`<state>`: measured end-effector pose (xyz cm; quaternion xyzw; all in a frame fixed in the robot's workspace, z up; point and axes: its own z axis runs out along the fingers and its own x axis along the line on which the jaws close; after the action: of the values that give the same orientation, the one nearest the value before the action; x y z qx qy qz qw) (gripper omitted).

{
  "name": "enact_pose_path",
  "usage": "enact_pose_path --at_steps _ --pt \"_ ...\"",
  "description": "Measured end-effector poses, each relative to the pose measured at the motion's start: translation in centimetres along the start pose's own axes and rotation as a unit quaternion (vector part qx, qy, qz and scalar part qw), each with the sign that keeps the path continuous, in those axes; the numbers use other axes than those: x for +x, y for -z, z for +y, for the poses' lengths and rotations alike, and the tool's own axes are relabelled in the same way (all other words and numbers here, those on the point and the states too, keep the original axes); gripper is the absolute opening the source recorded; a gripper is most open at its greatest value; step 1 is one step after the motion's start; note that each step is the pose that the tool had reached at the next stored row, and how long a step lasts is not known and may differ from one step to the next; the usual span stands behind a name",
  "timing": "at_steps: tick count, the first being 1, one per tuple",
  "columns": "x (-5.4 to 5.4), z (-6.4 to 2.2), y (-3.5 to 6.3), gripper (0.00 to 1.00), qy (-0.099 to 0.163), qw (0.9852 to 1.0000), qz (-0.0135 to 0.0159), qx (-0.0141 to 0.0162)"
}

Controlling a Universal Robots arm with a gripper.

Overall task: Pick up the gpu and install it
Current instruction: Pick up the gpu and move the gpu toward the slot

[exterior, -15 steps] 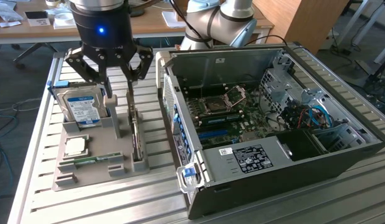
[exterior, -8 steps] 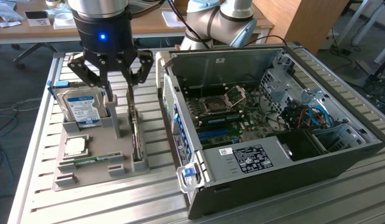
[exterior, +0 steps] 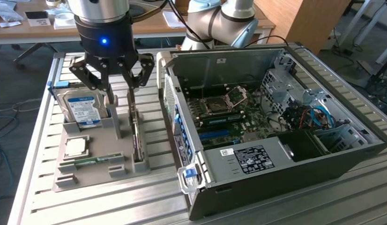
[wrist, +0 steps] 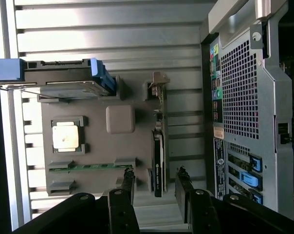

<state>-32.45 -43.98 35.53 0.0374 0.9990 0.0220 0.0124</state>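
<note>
The worktop is ribbed aluminium, its slats running across it. Nearest its edge on the exterior view's left lies a matte grey moulded fixture tray with raised blocks and slots. In it a silver hard drive with a blue and white label stands upright, a square metal-topped processor lies flat in a pocket, and a slim green RAM stick sits on edge in a groove.

The gpu stands on its long edge in slotted posts along the tray's side that faces the computer case. It is a thin card, with a dark cooler on one face and a silvery bracket at its far end.

The black, jointed hand hangs over the tray with its two fingers parted. In the wrist view they straddle the near end of the gpu, one on each face, with a gap showing on both sides. It holds nothing.

Toward the worktop's opposite edge, the grey steel computer case lies open, showing its motherboard and cables.

Seen edge-on, the gpu shows little of its faces, and the hand's body cuts off the hard drive's top corner.
</note>
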Motion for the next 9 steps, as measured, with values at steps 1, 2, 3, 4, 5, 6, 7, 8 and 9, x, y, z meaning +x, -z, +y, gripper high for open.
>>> enact_pose_path --at_steps 1,2,3,4,5,6,7,8,9 --pt "0.0 0.0 -0.01 0.47 0.0 1.0 0.0 -0.0002" --pt "0.0 0.0 -0.01 0.47 0.0 1.0 0.0 -0.0002" --pt "0.0 0.0 -0.01 0.47 0.0 1.0 0.0 -0.0002" --pt "0.0 0.0 -0.03 0.47 0.0 1.0 -0.0001 -0.0003" --pt "0.0 0.0 -0.08 0.47 0.0 1.0 -0.0002 -0.0004" --pt "0.0 -0.01 -0.15 0.47 0.0 1.0 -0.0002 -0.0004" --pt "0.01 -0.01 -0.21 0.47 0.0 1.0 -0.0001 -0.0003" --pt "0.01 -0.01 -0.29 0.47 0.0 1.0 0.0 -0.0003" --pt "0.01 -0.02 -0.39 0.47 0.0 1.0 -0.0001 -0.0003"
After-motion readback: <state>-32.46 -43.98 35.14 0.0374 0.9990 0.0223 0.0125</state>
